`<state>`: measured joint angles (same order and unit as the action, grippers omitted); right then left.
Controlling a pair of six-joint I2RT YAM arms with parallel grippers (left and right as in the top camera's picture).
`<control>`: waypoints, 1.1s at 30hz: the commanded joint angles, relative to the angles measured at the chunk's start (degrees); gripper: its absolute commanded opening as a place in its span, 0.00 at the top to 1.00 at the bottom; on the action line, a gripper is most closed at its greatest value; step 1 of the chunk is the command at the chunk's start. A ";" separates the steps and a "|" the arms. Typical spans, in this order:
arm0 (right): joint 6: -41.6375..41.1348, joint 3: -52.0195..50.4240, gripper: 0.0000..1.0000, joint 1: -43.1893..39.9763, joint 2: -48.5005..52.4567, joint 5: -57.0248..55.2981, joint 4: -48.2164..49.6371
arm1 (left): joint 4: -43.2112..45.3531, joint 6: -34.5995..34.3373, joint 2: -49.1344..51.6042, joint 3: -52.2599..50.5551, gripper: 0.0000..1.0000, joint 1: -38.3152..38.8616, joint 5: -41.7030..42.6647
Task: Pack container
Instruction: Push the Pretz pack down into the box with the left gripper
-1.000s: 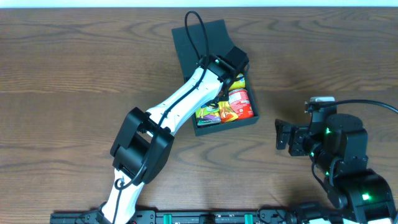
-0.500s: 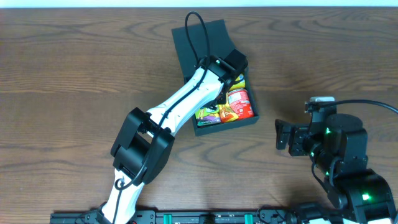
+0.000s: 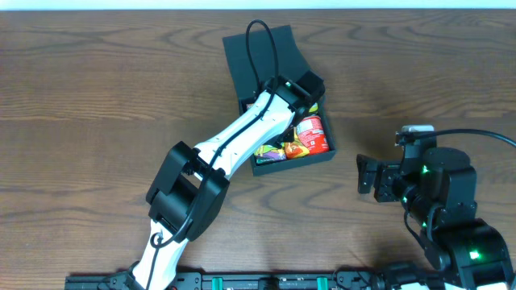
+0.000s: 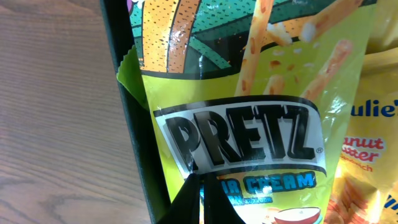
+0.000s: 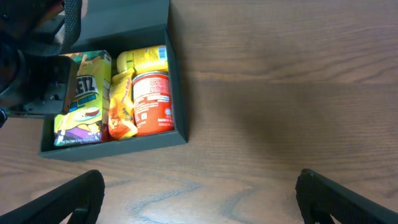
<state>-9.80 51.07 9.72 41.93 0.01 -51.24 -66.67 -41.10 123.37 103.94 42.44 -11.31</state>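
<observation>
The dark teal-grey container [image 3: 295, 163] stands open at the table's middle, its flat lid [image 3: 260, 53] hinged back behind it. Inside lie a green Pretz packet [image 4: 249, 93], an orange packet [image 5: 122, 107], a red tub [image 5: 151, 102] and a yellow packet [image 5: 147, 58]. My left gripper [image 4: 199, 186] is shut, its fingertips down on the Pretz packet next to the container's left wall [image 4: 134, 137]. In the overhead view the left wrist [image 3: 300, 90] covers the box's back part. My right gripper [image 3: 367, 176] is open and empty over bare wood, to the right of the container.
The wooden table [image 3: 97, 97] stretches to the left and right of the box. The right arm's base [image 3: 345, 280] stands at the front right. The left arm [image 3: 234, 141] reaches diagonally from the front left over the box.
The left wrist has shifted slightly toward the front of the box. The right arm has not moved.
</observation>
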 commanded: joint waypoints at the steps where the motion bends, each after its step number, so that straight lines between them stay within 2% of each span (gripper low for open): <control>1: 0.68 0.61 0.01 -0.42 0.02 -0.20 -0.02 | 0.42 -1.14 0.59 -0.70 0.94 0.55 2.82; 8: 0.66 0.61 0.01 -0.42 0.02 -0.20 -0.02 | 5.31 -1.07 0.59 -0.70 0.94 1.53 7.74; 15: 0.68 0.61 0.01 -0.42 0.02 -0.20 -0.02 | 8.31 -0.68 0.59 0.44 0.94 1.46 0.94; 26: 0.68 0.61 0.01 -0.42 0.02 -0.20 -0.02 | 19.85 10.40 0.59 1.70 0.94 1.64 0.81; 33: 0.68 0.61 0.01 -0.42 0.02 -0.20 -0.02 | 20.92 13.88 1.03 1.27 0.94 1.62 0.66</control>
<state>-9.80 51.07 9.72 41.93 0.01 -51.22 -46.02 -30.39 123.37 104.18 44.05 -9.45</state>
